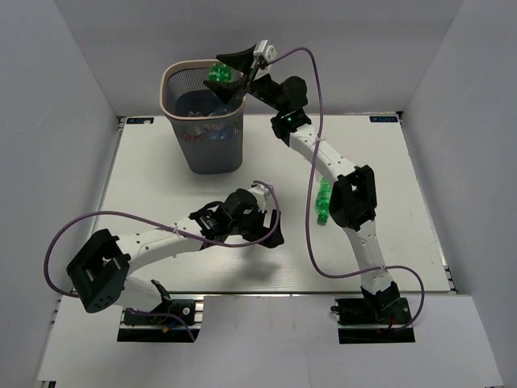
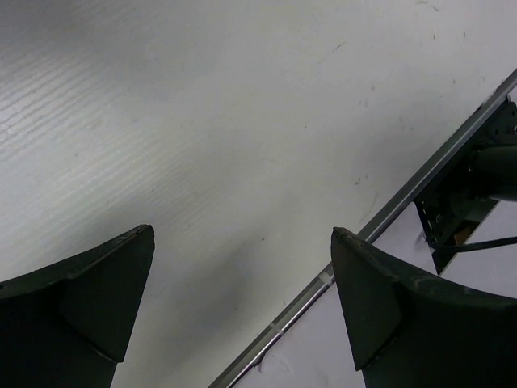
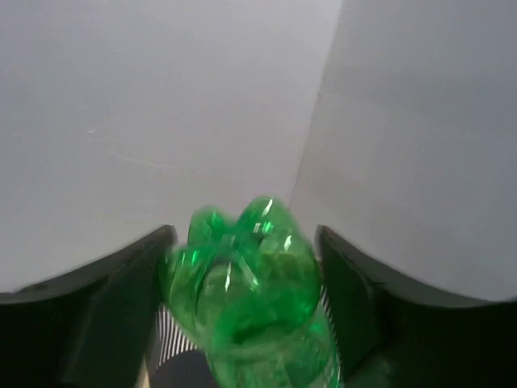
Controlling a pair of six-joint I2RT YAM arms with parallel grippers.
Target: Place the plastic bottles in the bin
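- The left gripper is lower than the right one. Its two dark fingers fill the lower corners of the left wrist view. They are spread wide, with only the bare white table between them.
- Seen from above, it hangs low over the near middle of the table.
- The right gripper has its jaws wide around a green bottle. The bottle fills the gap and seems to touch both fingers. Its lobed base points at the wrist camera and is slightly blurred.
- In the top view, the held bottle is above the far right rim of the bin, with the right arm stretched out to it.
- The bin stands upright at the far left of the table.
- More bottles lie inside it, with blue labels showing through the mesh. Their number cannot be told.
- A second green bottle lies on the table right of centre. It is partly hidden by the right arm and well apart from the bin.
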